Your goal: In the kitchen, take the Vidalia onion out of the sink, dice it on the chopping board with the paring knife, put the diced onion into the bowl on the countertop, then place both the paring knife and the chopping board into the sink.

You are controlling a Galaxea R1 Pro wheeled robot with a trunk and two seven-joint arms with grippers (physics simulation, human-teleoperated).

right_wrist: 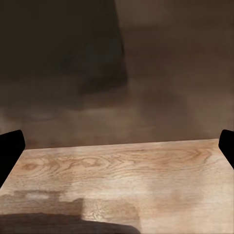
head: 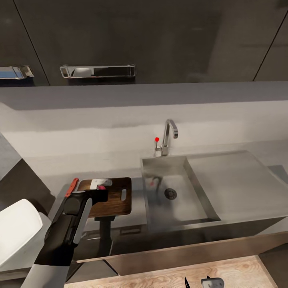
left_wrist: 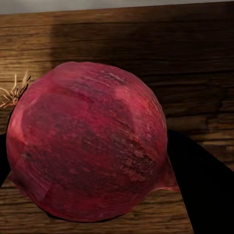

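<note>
**Now: onion on the board, sink basin bare**

Well to the right of the left gripper [head: 96, 191] lies the sink [head: 200, 188], sunk in the countertop [head: 52, 172]. Its steel basin holds only its round drain [head: 171, 193]; the flat drainboard runs off to the right, and the tap [head: 169, 136] with its red knob stands at the back rim.

Under the left gripper sits the chopping board [head: 120, 198], its long axis running left to right, the handle slot [head: 123, 194] at the end nearer the sink. On it rests the onion [left_wrist: 87, 141], reddish-purple, between the dark fingers [left_wrist: 204, 190] in the left wrist view. Whether they press on it or merely bracket it, I cannot tell.

Just left of that gripper, the paring knife [head: 71, 186] shows its reddish handle, slanting away toward the wall; the blade is hidden.

The right gripper [right_wrist: 117, 146] hangs wide apart over a pale wooden surface [right_wrist: 122, 170], gripping nothing.
</note>
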